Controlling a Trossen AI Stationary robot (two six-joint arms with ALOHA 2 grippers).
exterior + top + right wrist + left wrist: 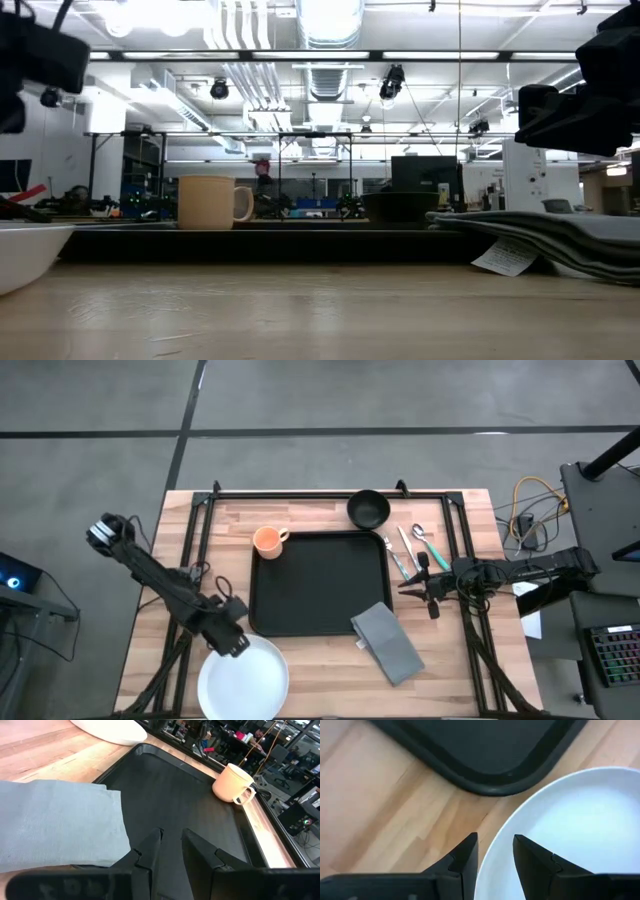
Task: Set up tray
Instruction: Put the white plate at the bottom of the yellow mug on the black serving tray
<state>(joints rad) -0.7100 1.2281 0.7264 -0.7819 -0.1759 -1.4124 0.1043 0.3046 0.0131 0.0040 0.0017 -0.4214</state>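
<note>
The black tray [320, 582] lies flat mid-table. An orange mug [268, 540] stands at its far left corner. A white plate [243, 678] rests on the table by the near edge, off the tray's near left corner. My left gripper [495, 852] is open at the plate's far rim [506, 827], one finger over the wood and one over the plate's inside. My right gripper [171, 845] is open by a narrow gap, holds nothing, and hovers at the tray's right edge [388, 575]. A grey folded napkin [388, 643] lies across the tray's near right corner.
A small black bowl [368, 509] sits beyond the tray's far edge. Cutlery [410, 550] lies on the wood right of the tray, just beyond my right gripper. Black frame bars [200, 550] run along the table's left, right and far sides.
</note>
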